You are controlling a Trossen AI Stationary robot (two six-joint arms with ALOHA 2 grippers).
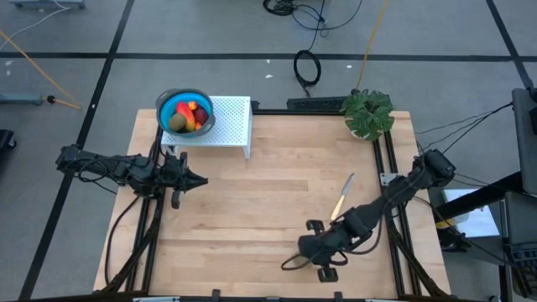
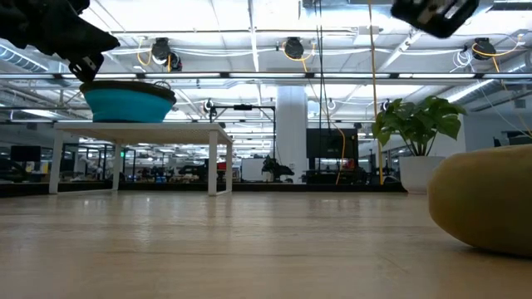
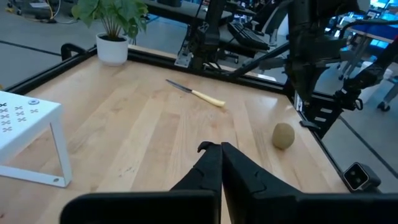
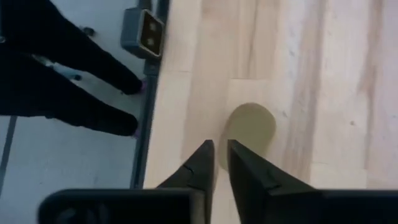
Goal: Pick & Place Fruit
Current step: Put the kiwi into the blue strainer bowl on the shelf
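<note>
The right claw (image 4: 215, 152) is hovering over the kiwi (image 4: 250, 127) lying on the tabletop (image 1: 252, 193) near its front edge, fingers nearly closed and empty; the left claw (image 3: 220, 149) is waiting closed by the white stand (image 1: 231, 117); the kiwi is probably proving light, hard and prone to rolling, so pinching across its middle seems wisest.

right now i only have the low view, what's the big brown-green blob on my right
Observer: A kiwi lying on the table. The right gripper hangs over it, not touching.
Operator: anything in the blue bowl
Observer: Yes, the high view shows several fruits inside the bowl.
Operator: where's the left gripper
Observer: The left gripper is shut and empty, over the table's left side near the white stand.
</note>
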